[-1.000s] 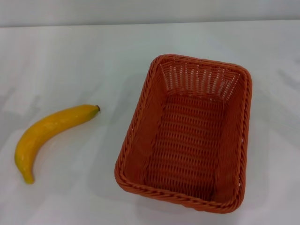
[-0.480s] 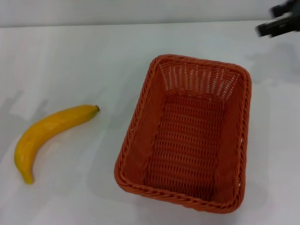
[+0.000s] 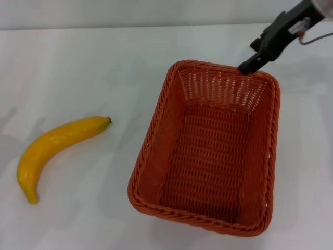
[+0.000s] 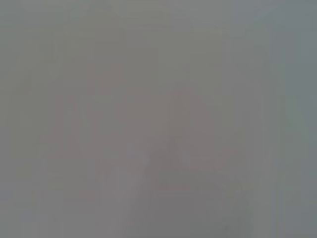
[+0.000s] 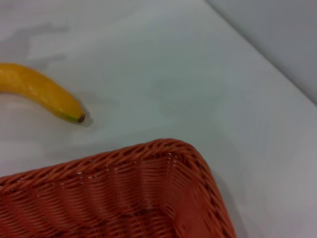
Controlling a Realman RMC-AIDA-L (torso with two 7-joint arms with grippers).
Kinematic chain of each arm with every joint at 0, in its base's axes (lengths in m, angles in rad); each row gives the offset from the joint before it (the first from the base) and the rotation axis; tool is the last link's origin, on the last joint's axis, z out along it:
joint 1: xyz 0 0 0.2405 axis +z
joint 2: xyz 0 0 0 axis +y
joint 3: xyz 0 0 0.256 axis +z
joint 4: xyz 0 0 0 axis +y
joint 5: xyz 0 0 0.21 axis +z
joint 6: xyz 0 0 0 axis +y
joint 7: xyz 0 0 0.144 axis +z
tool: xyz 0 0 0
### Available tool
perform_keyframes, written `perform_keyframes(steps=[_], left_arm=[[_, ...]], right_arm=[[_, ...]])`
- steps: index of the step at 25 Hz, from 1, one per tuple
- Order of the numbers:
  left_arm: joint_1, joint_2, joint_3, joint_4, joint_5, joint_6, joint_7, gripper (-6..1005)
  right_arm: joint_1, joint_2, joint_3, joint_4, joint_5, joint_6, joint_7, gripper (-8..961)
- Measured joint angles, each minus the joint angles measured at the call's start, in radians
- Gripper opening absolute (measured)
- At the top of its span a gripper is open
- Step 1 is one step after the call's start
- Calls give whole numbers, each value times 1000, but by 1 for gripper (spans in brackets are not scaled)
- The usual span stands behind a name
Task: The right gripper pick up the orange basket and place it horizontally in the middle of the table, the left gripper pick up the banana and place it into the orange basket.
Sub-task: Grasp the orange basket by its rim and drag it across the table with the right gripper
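The orange basket point(image 3: 156, 136) stands empty on the white table point(image 3: 78, 62), its long side running away from me, right of centre. The yellow banana point(image 3: 57, 140) lies to its left, dark stem tip pointing toward the basket. My right gripper point(image 3: 248, 66) reaches in from the upper right, its black tip just over the basket's far right rim. In the right wrist view a corner of the basket point(image 5: 114, 198) and the banana's stem end point(image 5: 39, 91) show on the table. My left gripper is out of view; the left wrist view shows only plain grey.
The table's back edge point(image 3: 156, 26) meets a pale wall. Bare tabletop lies between banana and basket and along the front left.
My right gripper has come in from the upper right corner and moved down and left to the basket's far rim. Basket and banana have not moved.
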Motion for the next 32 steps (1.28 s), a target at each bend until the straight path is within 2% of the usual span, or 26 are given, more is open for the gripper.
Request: perform_keyframes(steps=[4,15,19,25,32], left_arm=[[12,0,0,-1,8,-4,0,811],[14,-1,0,-1,37,-9,4,812],[4,-2,7,0,37,-9,9,812],[-35,-5,14,11,50,-11,9,811],[-90,-7,34,30,61,-11,8,811]], right_arm=[[59,20,-3,83,-53,-59,24,709],[166,24,-133,270,-70,-200,48,701],[194,27,-204,355,-70,-288,60,695],[200,22,-263,439,-94,-359,60,686],[172,22,-262,479,-120,-316,20,675]])
